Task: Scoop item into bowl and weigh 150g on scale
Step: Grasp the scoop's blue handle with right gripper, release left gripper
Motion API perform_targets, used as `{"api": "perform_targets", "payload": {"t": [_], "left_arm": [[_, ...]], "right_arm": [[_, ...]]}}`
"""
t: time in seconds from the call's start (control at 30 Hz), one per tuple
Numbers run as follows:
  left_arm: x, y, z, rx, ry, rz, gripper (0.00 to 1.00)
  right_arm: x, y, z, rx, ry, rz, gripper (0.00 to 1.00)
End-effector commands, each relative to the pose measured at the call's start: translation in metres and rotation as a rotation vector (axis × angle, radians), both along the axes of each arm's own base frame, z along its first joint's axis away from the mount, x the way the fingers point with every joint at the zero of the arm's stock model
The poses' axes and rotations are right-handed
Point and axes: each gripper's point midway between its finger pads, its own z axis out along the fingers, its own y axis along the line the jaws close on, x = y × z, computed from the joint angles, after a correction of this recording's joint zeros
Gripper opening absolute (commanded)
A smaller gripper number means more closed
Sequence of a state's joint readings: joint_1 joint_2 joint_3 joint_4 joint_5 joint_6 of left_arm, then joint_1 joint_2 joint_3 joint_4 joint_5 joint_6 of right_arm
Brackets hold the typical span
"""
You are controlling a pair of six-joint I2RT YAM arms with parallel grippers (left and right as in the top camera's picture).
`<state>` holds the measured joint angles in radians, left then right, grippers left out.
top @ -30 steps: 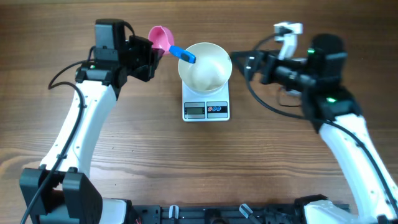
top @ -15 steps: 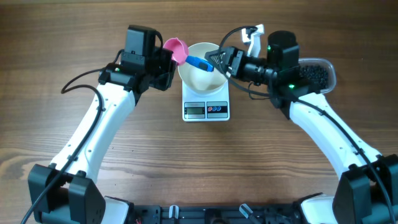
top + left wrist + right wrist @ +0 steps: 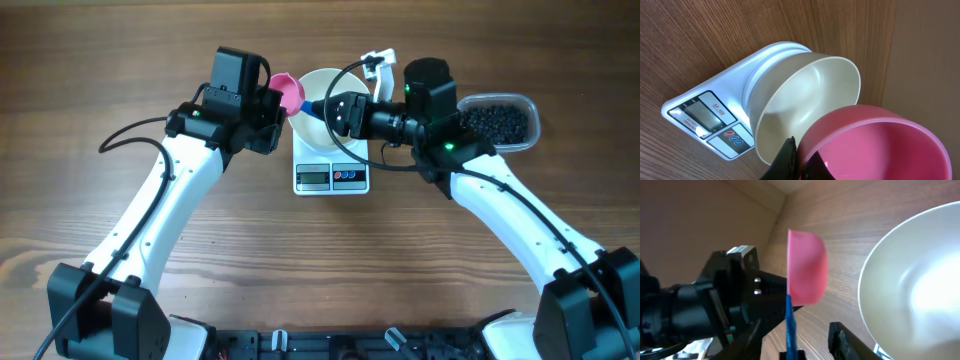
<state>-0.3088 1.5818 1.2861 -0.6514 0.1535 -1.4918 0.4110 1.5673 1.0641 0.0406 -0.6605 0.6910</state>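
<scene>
**Overhead:** we are listing the left fingers [image 3: 272, 104] clamping shut on the pink scoop [image 3: 289, 94] at the bowl's [image 3: 318, 132] 9 o'clock. Its blue handle [image 3: 314, 104] is pointing at the right fingers [image 3: 336, 108], seemingly for a handover. The bowl is sitting on the scale [image 3: 332, 177]. The beads [image 3: 495, 122] are lying in the tub [image 3: 531, 108] at 3 o'clock.

**Left wrist:** scoop [image 3: 875, 145] and bowl [image 3: 810, 95] are showing empty.

**Right wrist:** the handle [image 3: 790, 325] is running between the open fingers. The right fingers are not yet gripping it.
</scene>
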Motion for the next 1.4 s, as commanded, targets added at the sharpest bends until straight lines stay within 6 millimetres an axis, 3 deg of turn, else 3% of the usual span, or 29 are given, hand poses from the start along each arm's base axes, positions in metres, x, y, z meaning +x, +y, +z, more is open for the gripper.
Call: {"api": "perform_targets", "payload": {"t": [0.0, 0.13, 0.67, 0.83, 0.93, 1.07, 1.37], "left_arm": [[0.0006, 0.0004, 0.007, -0.001, -0.013, 0.014, 0.04], [-0.0006, 0.0008, 0.006, 0.001, -0.007, 0.014, 0.04], [-0.0007, 0.0008, 0.006, 0.001, -0.007, 0.014, 0.04], [-0.0007, 0.0008, 0.006, 0.001, -0.007, 0.014, 0.04], [-0.0007, 0.0008, 0.006, 0.001, -0.007, 0.014, 0.05], [-0.0006, 0.001, 0.006, 0.001, -0.007, 0.014, 0.25], [0.0001, 0.0017, 0.0066, 0.027, -0.026, -0.025, 0.32]], "right_arm": [[0.0065, -0.0005, 0.0019, -0.014, -0.018, -0.023, 0.41], [0.0054, 0.0009, 0.0019, -0.013, -0.017, -0.019, 0.33], [0.0006, 0.0059, 0.0002, -0.016, -0.009, -0.005, 0.19], [0.0005, 0.0058, -0.0002, -0.015, -0.002, -0.008, 0.04], [0.001, 0.0055, -0.0003, -0.016, -0.003, -0.011, 0.04], [0.0016, 0.0051, -0.0001, -0.014, -0.001, -0.014, 0.04], [0.0091, -0.0037, -0.0013, -0.016, 0.01, -0.054, 0.04]]}}
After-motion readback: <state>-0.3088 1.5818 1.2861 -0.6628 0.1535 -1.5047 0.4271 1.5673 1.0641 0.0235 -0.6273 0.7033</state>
